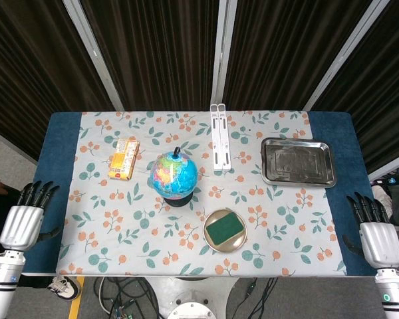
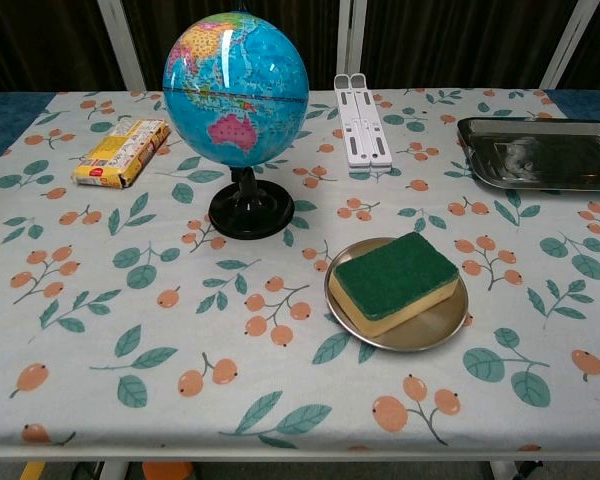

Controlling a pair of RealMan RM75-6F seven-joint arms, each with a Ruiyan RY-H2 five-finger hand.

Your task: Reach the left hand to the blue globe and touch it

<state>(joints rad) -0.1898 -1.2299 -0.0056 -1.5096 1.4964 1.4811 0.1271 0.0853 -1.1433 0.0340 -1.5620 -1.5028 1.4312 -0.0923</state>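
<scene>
The blue globe [image 1: 173, 173] stands upright on a black base near the middle of the table; the chest view shows the globe [image 2: 236, 88] large at upper left. My left hand [image 1: 28, 216] hangs off the table's left edge, fingers apart and holding nothing, well left of the globe. Off the right edge, my right hand [image 1: 374, 228] is likewise open and empty. Neither hand appears in the chest view.
A yellow snack packet [image 1: 124, 158] lies left of the globe. A white folding stand [image 1: 220, 136] lies behind it. A steel tray [image 1: 298, 161] sits at back right. A round metal dish [image 1: 225, 230] with a green sponge [image 2: 395, 277] sits in front.
</scene>
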